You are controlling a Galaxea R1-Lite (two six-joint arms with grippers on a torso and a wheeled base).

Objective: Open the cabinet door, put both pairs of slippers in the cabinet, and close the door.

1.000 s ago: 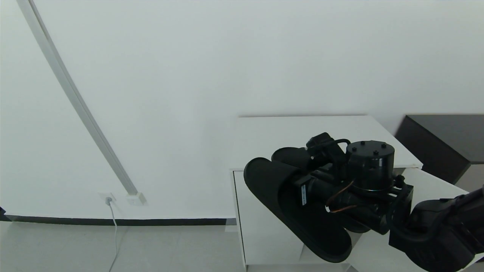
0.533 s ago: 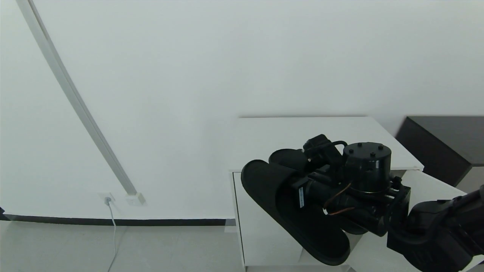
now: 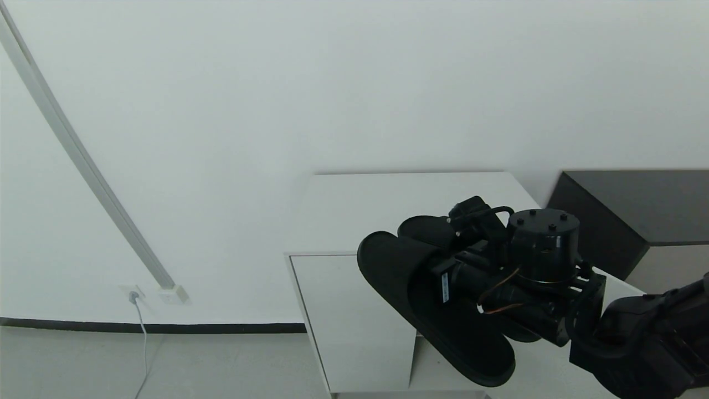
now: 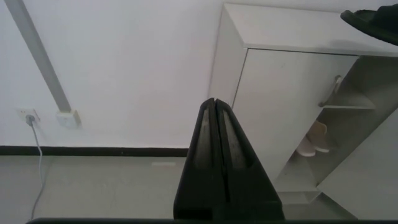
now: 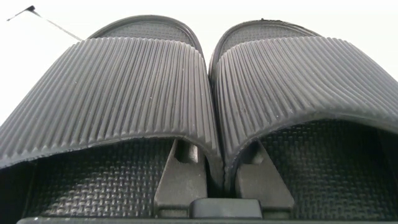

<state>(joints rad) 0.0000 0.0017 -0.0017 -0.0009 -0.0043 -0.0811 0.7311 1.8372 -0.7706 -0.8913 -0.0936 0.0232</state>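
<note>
A pair of black slippers point(image 3: 437, 310) hangs in front of the white cabinet point(image 3: 410, 205), and my right gripper point(image 3: 451, 277) is shut on it. In the right wrist view its fingers point(image 5: 180, 180) reach under the ribbed straps and pinch the two slippers point(image 5: 149, 87) together. The cabinet's left door point(image 4: 280, 106) is closed; the right door point(image 4: 367, 180) stands swung out. A light-coloured pair of slippers point(image 4: 314, 140) lies on a shelf inside. My left gripper point(image 4: 214, 109) is shut and holds nothing, low and left of the cabinet.
A dark piece of furniture point(image 3: 637, 205) stands right of the cabinet. A wall socket with a cable point(image 3: 133, 296) and a slanted strip point(image 3: 83, 160) are on the wall to the left. Bare floor point(image 4: 99, 186) lies left of the cabinet.
The whole head view has shifted, so the cabinet and the wall strip sit further left in the picture. My right gripper holds the black slippers in the same way.
</note>
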